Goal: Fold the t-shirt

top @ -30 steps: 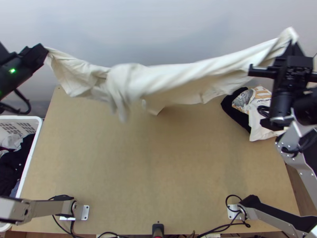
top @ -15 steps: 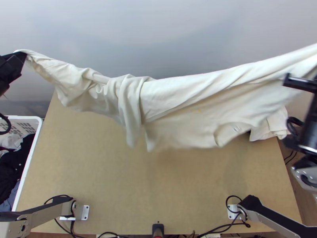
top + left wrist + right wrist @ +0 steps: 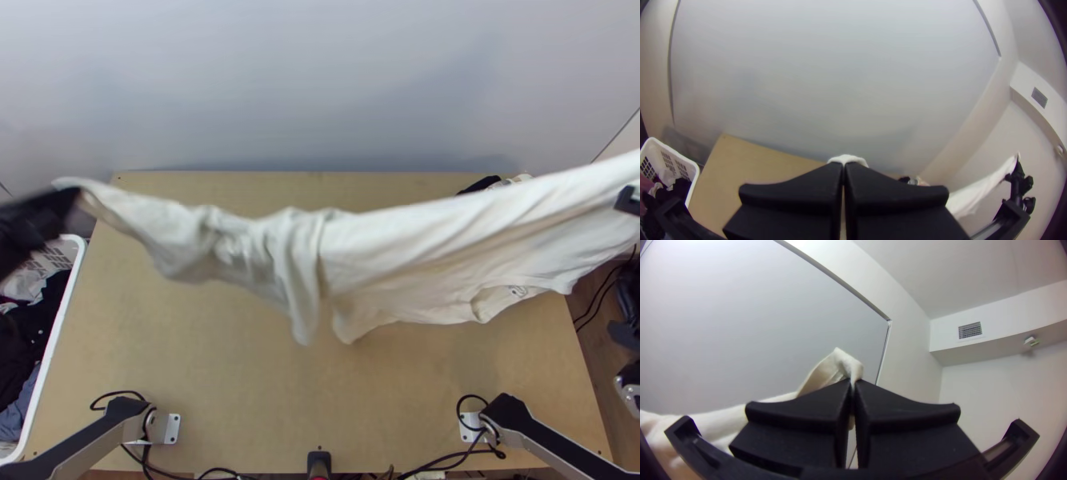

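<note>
The cream t-shirt [image 3: 400, 252] hangs stretched and bunched in the air above the table, with twisted folds near its middle and a loose flap drooping toward the near side. At the upper left, my left gripper [image 3: 70, 194] holds one end; in the left wrist view the left gripper [image 3: 844, 166] is shut on a bit of white cloth [image 3: 847, 158]. Part of my right gripper [image 3: 630, 200] shows at the top view's right edge, beside the other raised end. From the right wrist, the right gripper [image 3: 853, 384] is shut on a corner of the shirt [image 3: 847, 363].
A white laundry basket [image 3: 74, 280] with dark and light clothes stands left of the wooden table [image 3: 240, 376]. Behind the shirt, at the table's far right, lies a dark garment [image 3: 480, 185]. Cables run around both arm bases along the near edge.
The stretched shirt has come down the picture and toward the right. Both grippers have moved outward from their positions a second ago, the left one also toward the near side. More of the table's far edge is uncovered.
</note>
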Robot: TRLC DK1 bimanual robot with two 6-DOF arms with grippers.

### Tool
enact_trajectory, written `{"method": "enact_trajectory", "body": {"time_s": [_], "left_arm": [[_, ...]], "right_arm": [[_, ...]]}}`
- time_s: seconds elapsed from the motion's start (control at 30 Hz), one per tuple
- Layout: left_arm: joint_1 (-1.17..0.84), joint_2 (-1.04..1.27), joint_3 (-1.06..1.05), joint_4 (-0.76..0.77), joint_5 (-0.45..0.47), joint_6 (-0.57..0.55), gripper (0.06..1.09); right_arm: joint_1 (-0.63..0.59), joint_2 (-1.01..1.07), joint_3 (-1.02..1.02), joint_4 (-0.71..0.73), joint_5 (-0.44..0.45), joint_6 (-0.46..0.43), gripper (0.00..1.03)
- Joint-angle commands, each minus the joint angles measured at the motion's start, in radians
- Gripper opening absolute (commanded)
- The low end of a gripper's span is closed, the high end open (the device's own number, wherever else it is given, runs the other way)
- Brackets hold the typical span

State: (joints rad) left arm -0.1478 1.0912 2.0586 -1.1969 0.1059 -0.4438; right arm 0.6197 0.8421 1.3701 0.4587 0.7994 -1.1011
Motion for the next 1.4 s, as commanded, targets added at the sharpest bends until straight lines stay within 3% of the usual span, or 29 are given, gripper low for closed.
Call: {"method": "enact_trajectory", "body": {"time_s": [0.0, 0.1, 0.23, 0.47, 0.77, 0.93, 1.13, 1.2, 1.37], "left_arm": [[-0.151, -0.139, -0.285, -0.07, 0.04, 0.05, 0.1], [-0.161, -0.172, -0.443, -0.052, 0.041, 0.076, 0.1], [-0.075, -0.215, -0.689, 0.045, 0.046, 0.146, 0.1], [0.071, -0.166, -1.012, 0.411, 0.06, 0.16, 0.1], [0.131, 0.142, -1.016, 0.649, 0.063, 0.02, 0.11], [0.136, 0.274, -0.97, 0.662, 0.063, -0.045, 0.36], [0.189, 0.432, -0.881, 0.648, 0.138, -0.055, 0.94], [0.195, 0.449, -0.838, 0.645, 0.149, -0.052, 1.02], [0.143, 0.455, -0.689, 0.542, 0.207, -0.045, 1.02]], "right_arm": [[0.123, -0.054, -0.123, -0.014, 0.083, -0.008, 0.03], [0.222, -0.063, -0.203, -0.015, 0.139, -0.006, 0.03], [0.238, -0.051, -0.295, -0.023, 0.142, 0.05, 0.03], [0.222, 0.018, -0.394, -0.071, 0.106, 0.167, 0.03], [-0.049, 0.25, -0.305, -0.246, -0.092, 0.549, 0.03], [-0.115, 0.4, -0.212, -0.351, -0.143, 0.767, 0.03], [-0.19, 0.532, -0.135, -0.483, -0.23, 0.986, 0.03], [-0.215, 0.566, -0.117, -0.515, -0.266, 1.041, 0.03], [-0.268, 0.649, -0.034, -0.661, -0.359, 1.182, 0.03]]}}
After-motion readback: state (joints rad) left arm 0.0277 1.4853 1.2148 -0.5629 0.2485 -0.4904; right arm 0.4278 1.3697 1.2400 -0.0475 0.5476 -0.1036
